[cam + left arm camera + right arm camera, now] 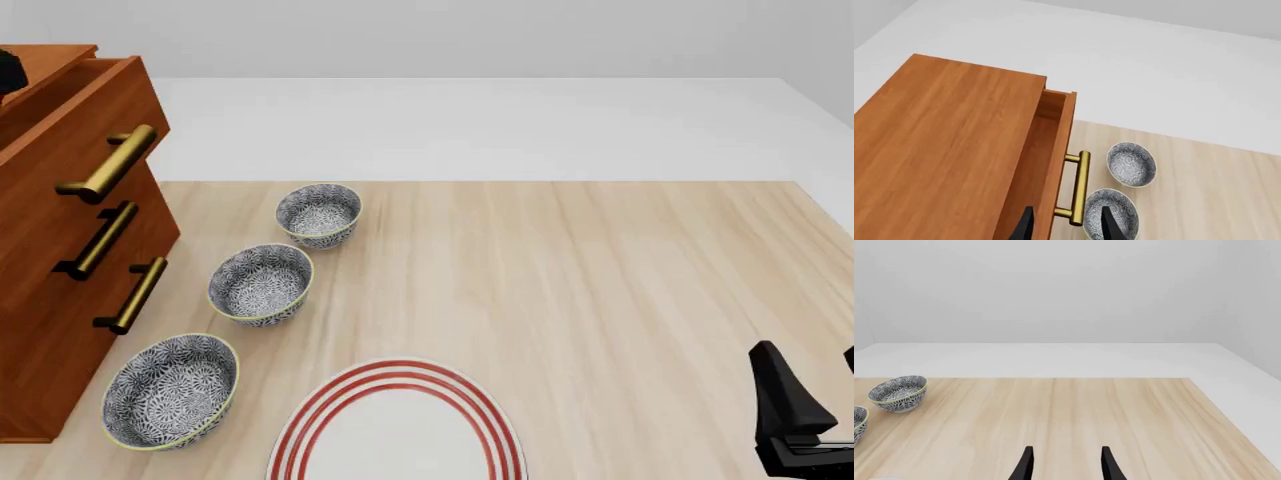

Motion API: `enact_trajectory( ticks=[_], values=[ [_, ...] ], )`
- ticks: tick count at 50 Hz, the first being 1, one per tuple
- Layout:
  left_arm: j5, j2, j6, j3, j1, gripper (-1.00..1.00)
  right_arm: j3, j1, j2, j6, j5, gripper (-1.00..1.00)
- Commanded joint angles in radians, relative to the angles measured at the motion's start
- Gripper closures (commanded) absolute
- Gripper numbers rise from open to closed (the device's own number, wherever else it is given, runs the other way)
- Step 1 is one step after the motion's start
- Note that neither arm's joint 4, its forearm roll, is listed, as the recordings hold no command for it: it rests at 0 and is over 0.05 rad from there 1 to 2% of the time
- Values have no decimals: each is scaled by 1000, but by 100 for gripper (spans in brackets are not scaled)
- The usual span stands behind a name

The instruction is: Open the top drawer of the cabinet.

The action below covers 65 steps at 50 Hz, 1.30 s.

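Observation:
The cabinet (40, 340) stands at the table's left edge, reddish-brown wood with three drawers. Its top drawer (83, 125) is pulled out a little past the two below, and its brass handle (112, 165) juts forward. In the left wrist view I look down on the cabinet top (941, 150), the drawer (1057, 150) and the handle (1082, 182). My left gripper (1067, 216) is open, and the near end of the handle shows between its fingers, apart from them. My right gripper (809, 372) hangs open and holds nothing at the near right of the table, seen likewise in its wrist view (1066, 456).
Three patterned bowls (319, 213) (262, 283) (171, 388) line up on the table in front of the cabinet. A white plate with red rings (396, 425) lies at the near edge. The lower drawers' handles (104, 238) (138, 293) sit under the top one.

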State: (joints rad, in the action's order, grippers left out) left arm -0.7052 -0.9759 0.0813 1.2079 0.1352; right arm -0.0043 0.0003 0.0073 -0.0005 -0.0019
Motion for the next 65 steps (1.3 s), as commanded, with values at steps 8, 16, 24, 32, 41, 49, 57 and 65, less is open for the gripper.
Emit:
enact_trajectory(
  ticks=[8,16,24,32,41,49,57,65],
  values=[
    [47,-64,-26,-38,19,-100,0,0,0,0,0,-100],
    [48,-81,-31,-25,24,-100,0,0,0,0,0,-100],
    [71,-100,-41,-35,31,-100,0,0,0,0,0,-100],
    [86,-122,-44,-41,33,-100,0,0,0,0,0,-100],
    [102,-147,-50,-55,29,-100,0,0,0,0,0,-100],
    [123,-171,-46,-74,16,-100,0,0,0,0,0,-100],
    [139,-192,-55,-80,19,-100,0,0,0,0,0,-100],
    [149,-210,-61,-80,23,-100,0,0,0,0,0,-100]
  ],
)
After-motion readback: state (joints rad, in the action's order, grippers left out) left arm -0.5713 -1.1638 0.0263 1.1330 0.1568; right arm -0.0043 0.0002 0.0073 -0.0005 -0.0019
